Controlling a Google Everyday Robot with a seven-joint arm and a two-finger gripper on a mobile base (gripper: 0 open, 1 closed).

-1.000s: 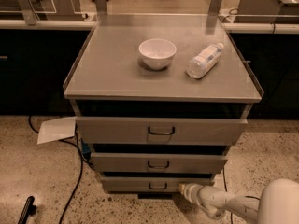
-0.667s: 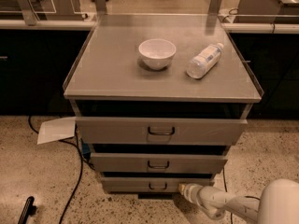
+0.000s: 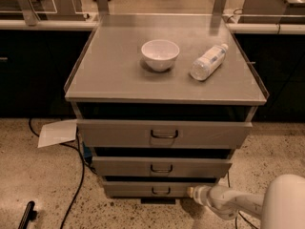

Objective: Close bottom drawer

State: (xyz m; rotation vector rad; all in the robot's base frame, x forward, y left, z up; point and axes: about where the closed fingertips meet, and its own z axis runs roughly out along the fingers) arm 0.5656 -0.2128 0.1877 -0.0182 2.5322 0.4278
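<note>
The bottom drawer [image 3: 143, 189] is the slimmest grey front at the foot of the cabinet, with a small dark loop handle [image 3: 161, 191] at its centre. It stands slightly out from the cabinet body. My gripper [image 3: 194, 192] comes in low from the right on a white arm and its tip touches the right part of that drawer front. The mid-sized middle drawer [image 3: 161, 166] and the tallest top drawer [image 3: 164, 134] above it also stand out a little.
A white bowl [image 3: 160, 54] and a plastic bottle [image 3: 208, 61] lying on its side rest on the cabinet top [image 3: 109, 75]. A sheet of paper [image 3: 57, 132] and a black cable [image 3: 76, 185] lie on the speckled floor at left. Dark counters stand behind.
</note>
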